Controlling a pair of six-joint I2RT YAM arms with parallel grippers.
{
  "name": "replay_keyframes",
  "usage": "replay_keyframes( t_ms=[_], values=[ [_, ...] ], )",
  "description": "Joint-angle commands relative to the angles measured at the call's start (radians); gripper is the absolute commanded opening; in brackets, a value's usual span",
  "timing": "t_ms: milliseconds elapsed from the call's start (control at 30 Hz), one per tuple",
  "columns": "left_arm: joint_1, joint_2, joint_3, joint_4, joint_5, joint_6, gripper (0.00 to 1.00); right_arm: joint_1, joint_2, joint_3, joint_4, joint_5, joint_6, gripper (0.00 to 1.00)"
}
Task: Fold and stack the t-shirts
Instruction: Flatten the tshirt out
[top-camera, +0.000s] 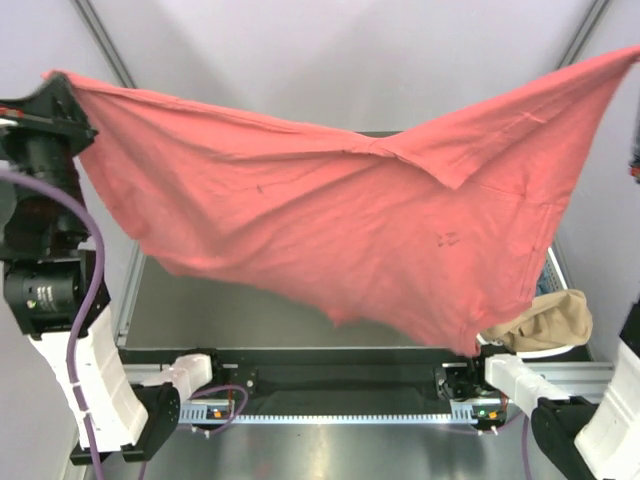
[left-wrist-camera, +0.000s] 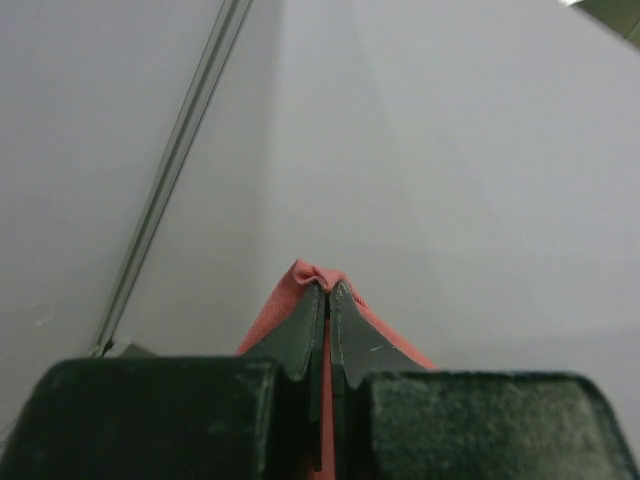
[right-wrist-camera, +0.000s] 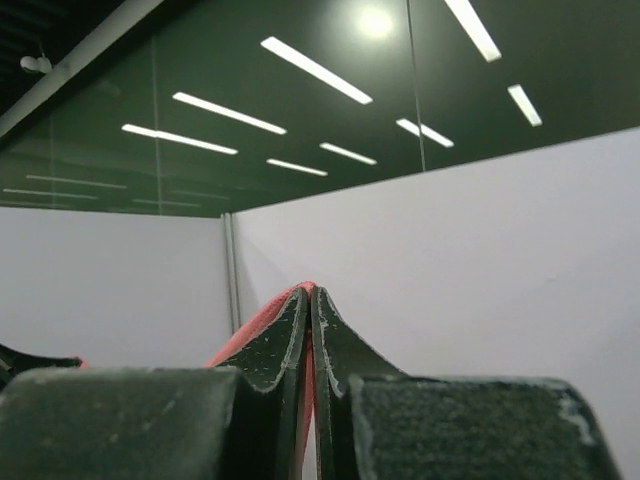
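Clamping my left gripper (left-wrist-camera: 327, 290) and right gripper (right-wrist-camera: 308, 292) tight on the coral-red t-shirt (top-camera: 330, 210), spread in the air over the table (top-camera: 250, 310). Its dark mark (top-camera: 447, 238) is unreadable. Tan t-shirt (top-camera: 555, 315) lies bunched in the white basket at the table's right edge.

The right gripper (right-wrist-camera: 309, 296) is pinching the coral-red t-shirt (right-wrist-camera: 248, 328) tight between its fingers, cloth trailing down left, white partition walls (right-wrist-camera: 480, 260) and ceiling strip lights (right-wrist-camera: 315, 70) showing beyond.
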Motion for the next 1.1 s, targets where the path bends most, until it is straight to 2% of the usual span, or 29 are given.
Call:
replay_keyframes(
  t_ms=[0, 67, 300, 400, 533, 700, 833, 1067],
  values=[
    [-0.001, -0.016, -0.138, 0.012, -0.007, -0.001, 0.00, 0.001, 0.012, -0.115, 0.103, 0.037, 0.017, 0.00],
    [-0.001, -0.062, -0.274, 0.012, -0.007, -0.001, 0.00, 0.000, 0.016, -0.207, 0.146, 0.027, 0.032, 0.00],
    [-0.001, -0.048, -0.555, 0.012, -0.007, -0.001, 0.00, 0.001, 0.094, -0.456, 0.298, 0.007, 0.052, 0.00],
    [0.001, -0.007, -0.655, 0.012, -0.007, -0.001, 0.00, 0.000, 0.162, -0.541, 0.365, 0.002, 0.039, 0.00],
    [0.001, 0.116, -0.703, 0.012, -0.007, -0.001, 0.00, 0.000, 0.306, -0.623, 0.456, -0.010, 0.026, 0.00],
    [0.001, 0.280, -0.740, 0.012, -0.007, -0.001, 0.00, -0.002, 0.493, -0.614, 0.534, -0.036, 0.022, 0.00],
    [-0.001, 0.418, -0.727, 0.012, -0.007, -0.001, 0.00, -0.003, 0.700, -0.532, 0.558, -0.059, 0.028, 0.00],
    [0.001, 0.641, -0.613, 0.012, -0.007, -0.001, 0.00, -0.002, 0.982, -0.346, 0.534, -0.078, 0.054, 0.00]
  ],
)
